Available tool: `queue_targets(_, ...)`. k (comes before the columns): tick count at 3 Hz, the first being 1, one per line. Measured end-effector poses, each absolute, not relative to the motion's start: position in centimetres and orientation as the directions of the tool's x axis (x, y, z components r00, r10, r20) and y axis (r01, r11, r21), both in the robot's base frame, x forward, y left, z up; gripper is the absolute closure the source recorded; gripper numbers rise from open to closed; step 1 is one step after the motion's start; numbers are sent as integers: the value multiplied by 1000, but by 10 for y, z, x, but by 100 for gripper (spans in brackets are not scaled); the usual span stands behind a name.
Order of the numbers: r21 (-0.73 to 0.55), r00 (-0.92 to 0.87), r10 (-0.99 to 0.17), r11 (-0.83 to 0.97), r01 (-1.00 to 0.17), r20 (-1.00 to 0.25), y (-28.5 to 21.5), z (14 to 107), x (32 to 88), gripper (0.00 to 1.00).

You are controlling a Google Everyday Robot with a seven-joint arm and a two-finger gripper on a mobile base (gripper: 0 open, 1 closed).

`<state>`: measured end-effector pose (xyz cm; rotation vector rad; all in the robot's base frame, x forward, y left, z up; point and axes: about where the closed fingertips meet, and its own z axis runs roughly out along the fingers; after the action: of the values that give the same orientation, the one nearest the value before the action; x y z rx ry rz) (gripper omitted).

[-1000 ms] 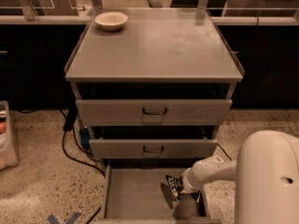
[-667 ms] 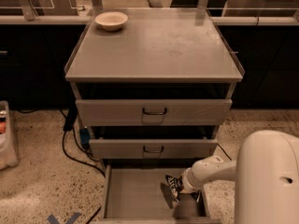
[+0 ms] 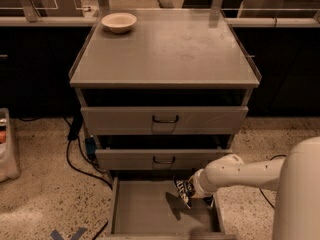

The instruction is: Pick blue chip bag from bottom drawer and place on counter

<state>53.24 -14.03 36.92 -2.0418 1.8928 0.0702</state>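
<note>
The blue chip bag [image 3: 184, 190], dark foil with white markings, hangs above the right part of the bottom drawer [image 3: 142, 211], which is pulled out with a plain grey floor. The bag casts a shadow on the drawer floor below it. My gripper [image 3: 193, 191] reaches in from the right on a white arm [image 3: 240, 173] and is shut on the bag's right side. The counter [image 3: 165, 51] is the wide grey cabinet top above.
A cream bowl [image 3: 119, 22] sits at the counter's back left corner. Two upper drawers with dark handles [image 3: 165, 119] [image 3: 163, 160] stand slightly open over the bottom drawer. Cables [image 3: 75, 156] lie on the floor at left, next to a bin [image 3: 7, 149].
The chip bag and my gripper have risen a little from the drawer floor. The shadow under the bag now shows apart from it.
</note>
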Motion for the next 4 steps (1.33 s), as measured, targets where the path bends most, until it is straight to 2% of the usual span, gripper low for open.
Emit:
queue_targets(1, -320, 191, -946, -102, -942, -262, -124, 452, 534, 100)
queue_targets(2, -378, 215, -947, -113, -919, -238, -122, 488, 548, 100)
queue_targets(3, -379, 215, -947, -113, -919, -238, -122, 489, 548, 100)
queue_targets(4, -407, 252, -934, -133, -904, -255, -114, 535, 559, 100)
